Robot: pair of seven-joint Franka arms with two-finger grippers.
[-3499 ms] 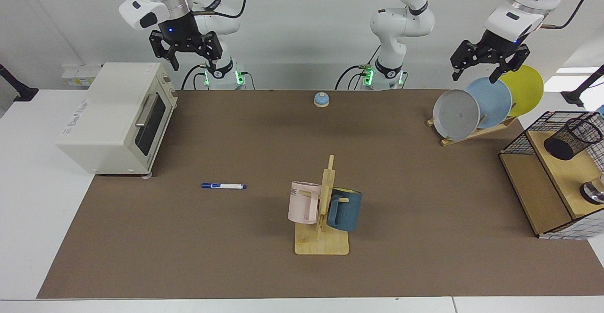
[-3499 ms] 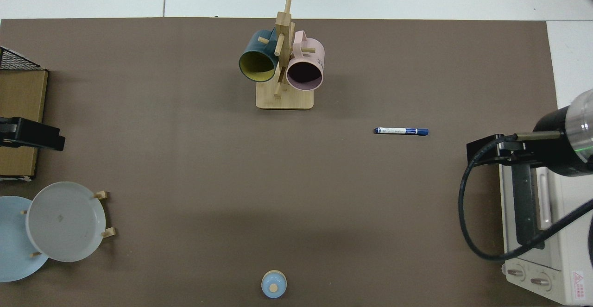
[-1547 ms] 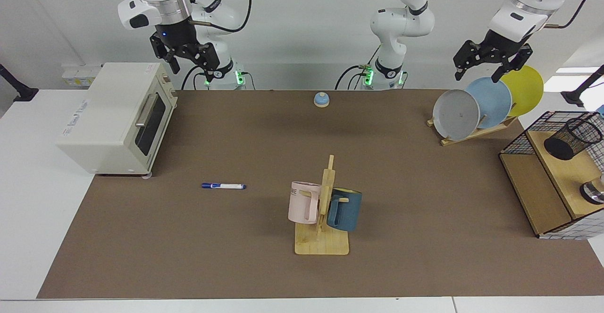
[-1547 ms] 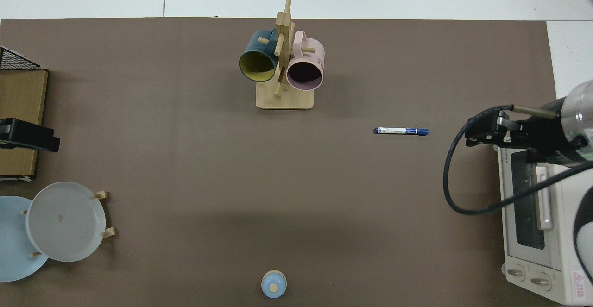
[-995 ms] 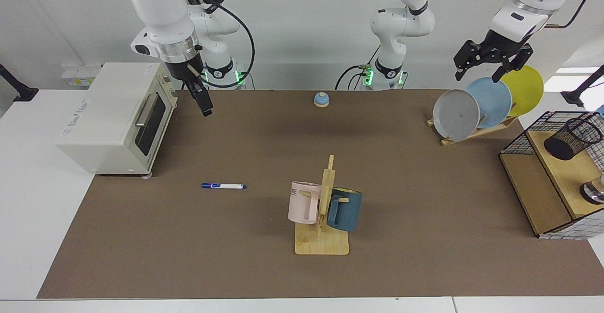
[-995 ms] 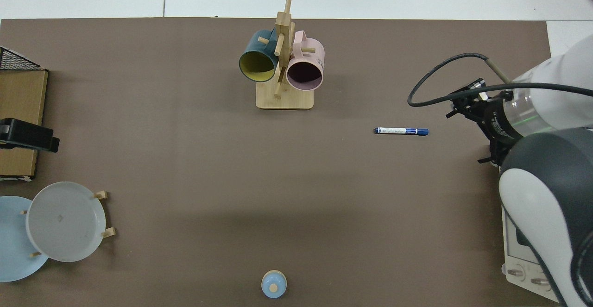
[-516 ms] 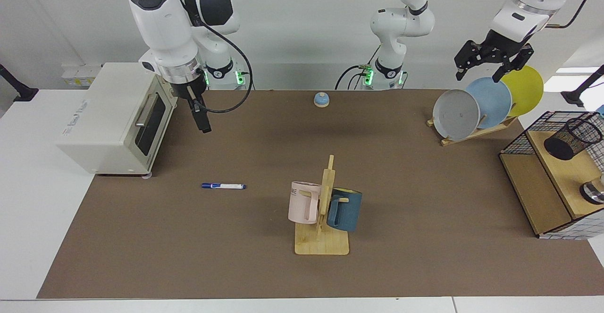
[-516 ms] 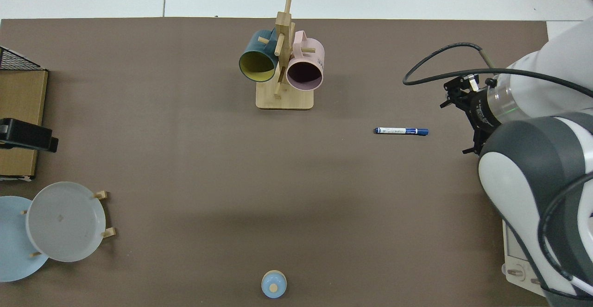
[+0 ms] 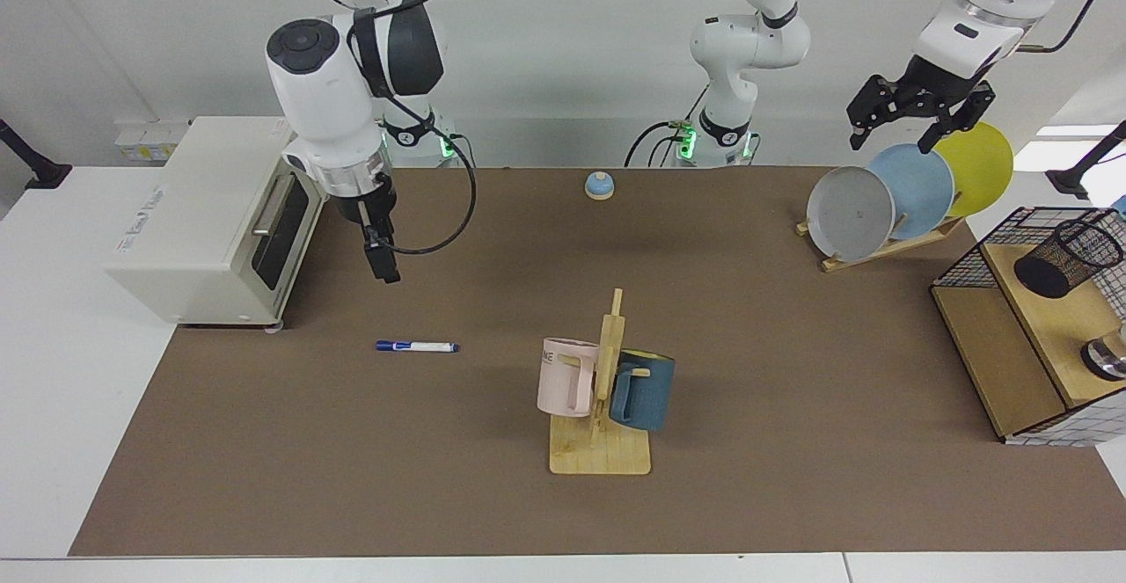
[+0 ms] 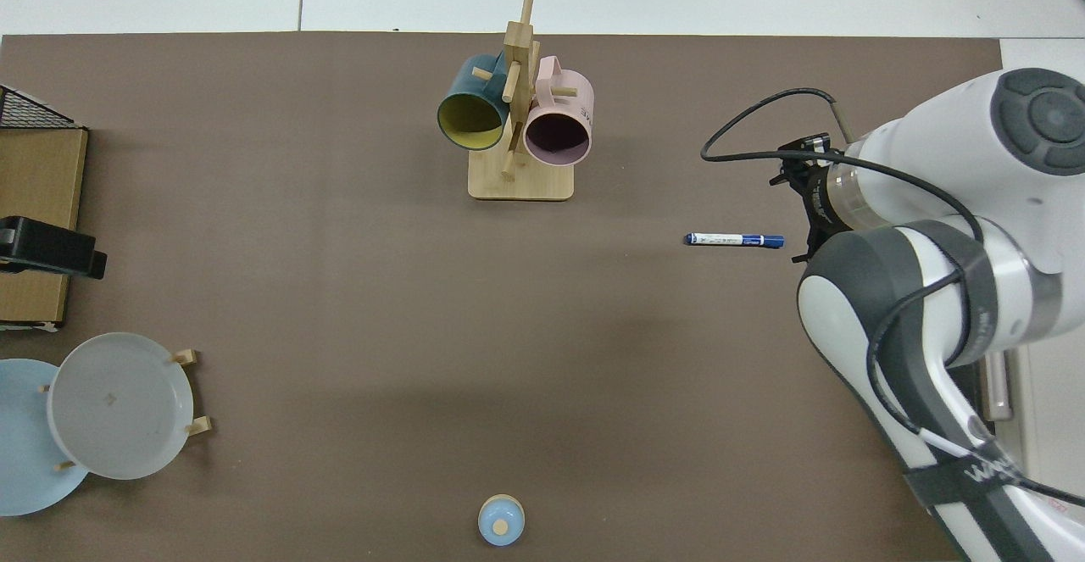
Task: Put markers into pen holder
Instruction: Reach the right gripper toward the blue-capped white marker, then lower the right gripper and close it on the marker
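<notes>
Hovering my right gripper (image 9: pixel 384 268) above the mat, I have the marker (image 9: pixel 417 346) lying flat below and slightly ahead of the jaws; they are open. It looks light, stiff and likely to roll, so I'd pinch mid-barrel. My left gripper (image 9: pixel 915 130) waits open above the plates (image 9: pixel 915 187), near the pen holder (image 9: pixel 1068 258).

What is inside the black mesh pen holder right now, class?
Nothing shows through the lattice of the pen holder. It stands upright on the wire rack's wooden shelf. The marker lies on the mat; the holder's floor cannot be seen.
</notes>
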